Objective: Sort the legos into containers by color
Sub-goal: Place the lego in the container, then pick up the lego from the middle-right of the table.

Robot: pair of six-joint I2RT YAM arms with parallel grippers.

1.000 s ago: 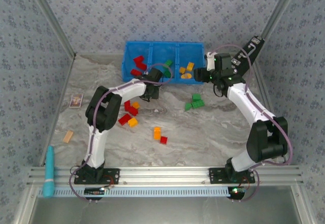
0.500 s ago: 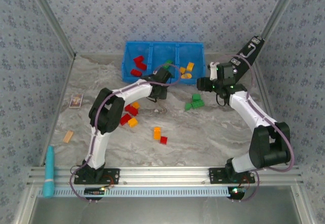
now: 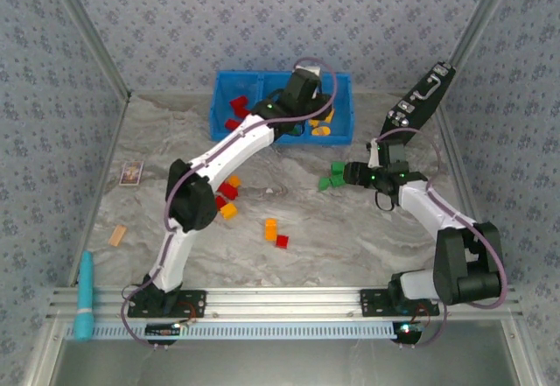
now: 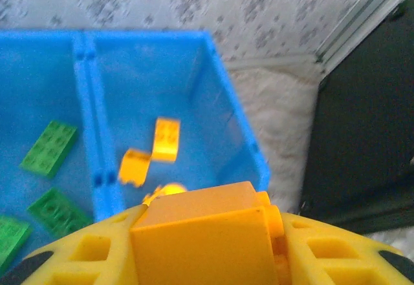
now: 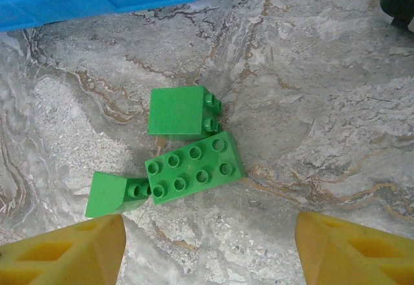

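Over the bin (image 4: 234, 133), left hand (image 4: 207, 259) (jaws closed) grips an orange brick (image 4: 194, 227).

Grey-blue floral walls (image 3: 262, 18) enclose a marbled grey table (image 3: 350, 237), fronted by an aluminium rail (image 3: 289, 298).

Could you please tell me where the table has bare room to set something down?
Widest bare patch: the near strip between the metal front rail and the loose orange and red brick pair. Another lies left of the bright blue plastic bin, beyond the small printed card. Crowded: the three green plastic bricks and the red-orange cluster.
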